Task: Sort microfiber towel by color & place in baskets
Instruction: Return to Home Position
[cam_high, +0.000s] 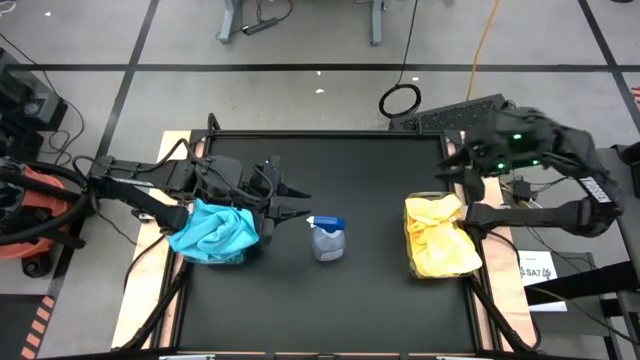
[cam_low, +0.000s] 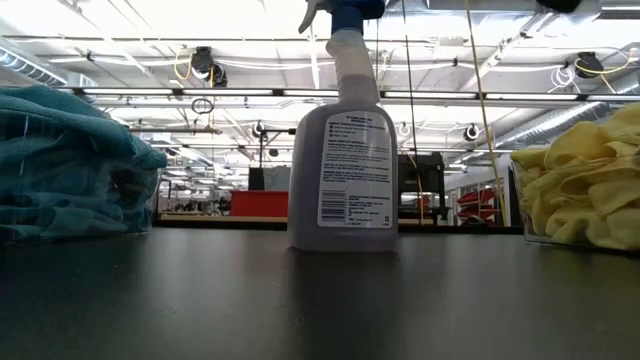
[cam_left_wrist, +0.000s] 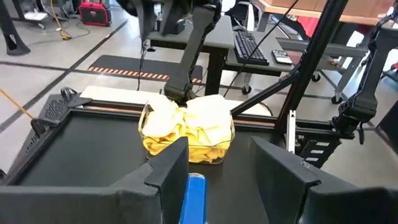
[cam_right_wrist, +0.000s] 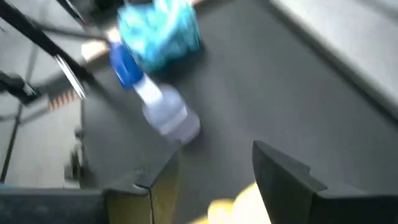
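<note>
Teal towels (cam_high: 215, 232) are heaped in the left clear basket (cam_low: 150, 205) and rise above its rim. Yellow towels (cam_high: 437, 235) fill the right clear basket (cam_left_wrist: 186, 154) in the same way. My left gripper (cam_high: 298, 203) hovers open just right of the teal heap, pointing toward the table's right side, with nothing between its fingers (cam_left_wrist: 171, 165). My right gripper (cam_high: 450, 168) is raised above the far end of the yellow heap. It is open and empty in the right wrist view (cam_right_wrist: 214, 158), which looks across at the teal towels (cam_right_wrist: 158, 31).
A grey spray bottle (cam_high: 328, 240) with a blue top stands upright at the table's middle, between the two baskets. Bare black tabletop (cam_high: 350, 300) lies in front of it and behind it. Cables and a black perforated panel lie beyond the table's far right corner.
</note>
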